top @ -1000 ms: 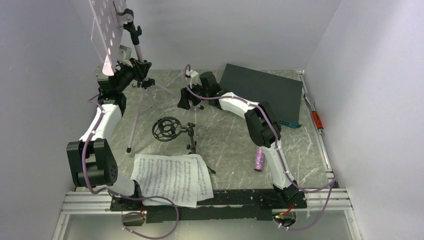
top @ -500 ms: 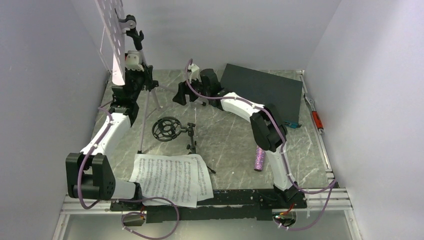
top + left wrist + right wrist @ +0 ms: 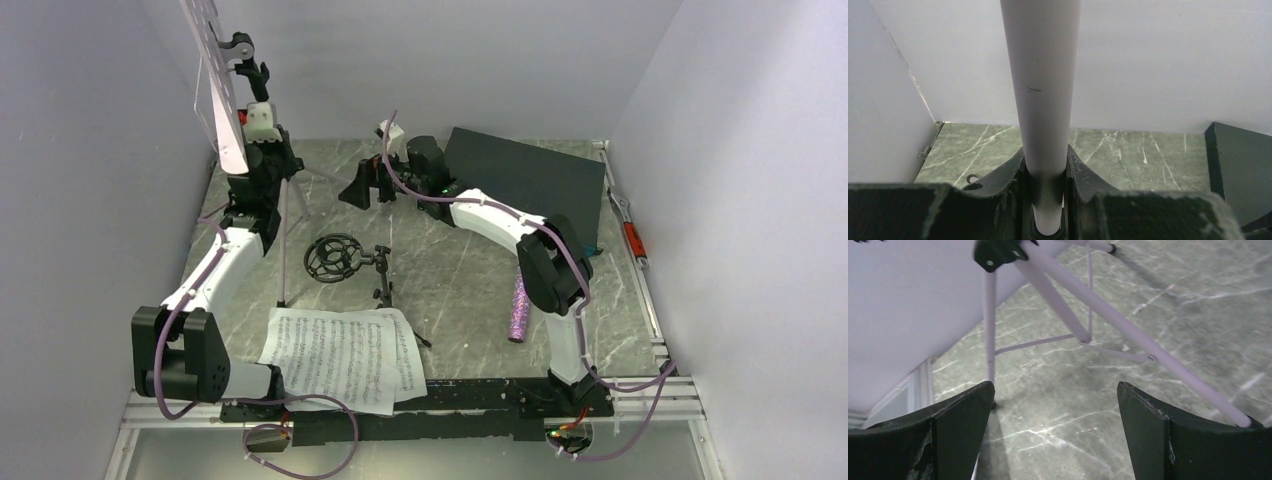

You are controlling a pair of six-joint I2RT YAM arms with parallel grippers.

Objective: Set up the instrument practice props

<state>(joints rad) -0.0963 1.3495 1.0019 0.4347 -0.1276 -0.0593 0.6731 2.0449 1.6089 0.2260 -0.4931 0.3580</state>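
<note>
Green marbled tabletop, white walls. Far left, the pale lilac perforated music stand rises on its tripod, left gripper clamped on its pole, right gripper gaping wide by the legs. White sheet-music pages lie near; black ring-mount stand behind; glittery purple microphone lies right.

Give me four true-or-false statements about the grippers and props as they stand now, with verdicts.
1. The left gripper is shut on the pole of the music stand. True.
2. The right gripper is gripping a stand leg. False: its jaws stand wide open, with nothing between them.
3. The microphone sits in the ring mount. False: it lies on the table, and the ring is empty.
4. The sheet-music pages lie flat at the table's near edge. True.
</note>
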